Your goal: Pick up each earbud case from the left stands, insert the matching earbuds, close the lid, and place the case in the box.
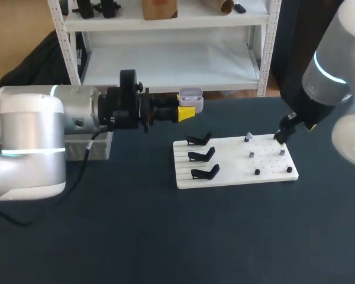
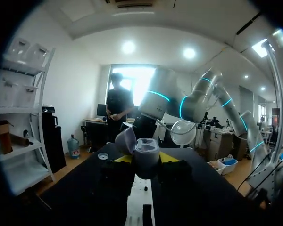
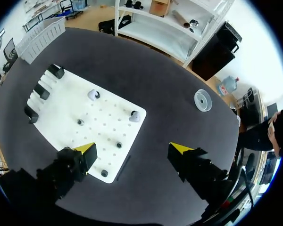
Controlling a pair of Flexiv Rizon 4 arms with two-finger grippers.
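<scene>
Head view: case [image 1: 190,96], lid open, held in the air just behind the board's [image 1: 225,176] far left corner. It is pinched by the left gripper [image 1: 187,112]. In the left wrist view its yellow fingers [image 2: 122,159] press the case from both sides. Three black stands [image 1: 202,155] sit in a row on the board's left half. Two earbuds [image 3: 93,95] and small black pegs [image 3: 119,145] are on the board's right half. The right gripper [image 3: 133,149] hangs over the board's right edge, fingers spread wide: one tip above the board, the other above the table [image 1: 165,236] beside it.
</scene>
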